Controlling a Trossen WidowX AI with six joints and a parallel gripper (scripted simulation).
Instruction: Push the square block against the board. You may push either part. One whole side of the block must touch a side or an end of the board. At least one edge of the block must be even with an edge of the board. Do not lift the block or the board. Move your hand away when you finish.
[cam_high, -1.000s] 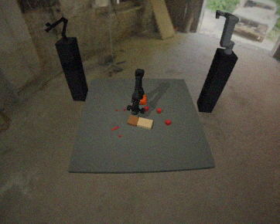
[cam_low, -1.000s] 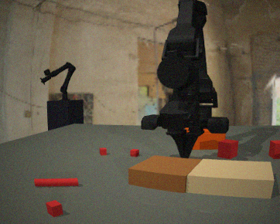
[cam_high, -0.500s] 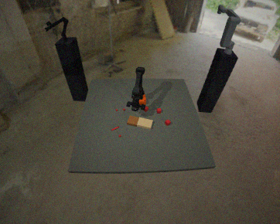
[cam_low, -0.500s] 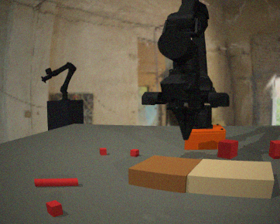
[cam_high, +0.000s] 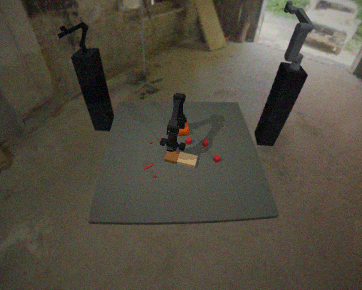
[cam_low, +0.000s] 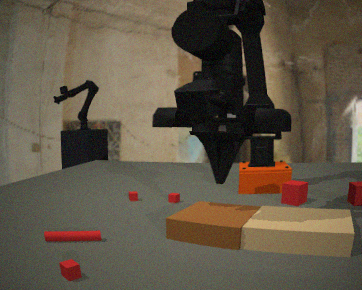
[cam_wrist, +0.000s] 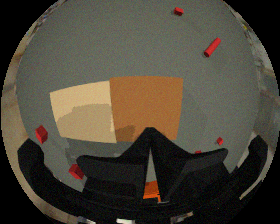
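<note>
The brown square block (cam_high: 171, 157) (cam_low: 207, 222) (cam_wrist: 147, 107) lies flat. The pale, longer board (cam_high: 188, 159) (cam_low: 300, 230) (cam_wrist: 82, 105) lies flat beside it, on its right in the top and exterior views. The block's whole side appears to lie along the board's end, with only a thin dark seam showing. Their long edges look even or nearly even; the wrist view shows a very small step at one corner. My gripper (cam_high: 171, 149) (cam_low: 220, 182) (cam_wrist: 149, 131) is shut and empty. It hangs above the mat on the arm-base side of the block, apart from both parts.
Red cubes (cam_high: 216, 158) (cam_low: 295, 193) (cam_wrist: 41, 134) lie right of the board and toward the orange arm base (cam_low: 265, 177). A red rod (cam_high: 149, 166) (cam_low: 72, 236) (cam_wrist: 212, 47) and small red cubes (cam_low: 70, 270) (cam_wrist: 179, 11) lie left of the block. Two black pedestals (cam_high: 93, 90) (cam_high: 280, 105) flank the mat.
</note>
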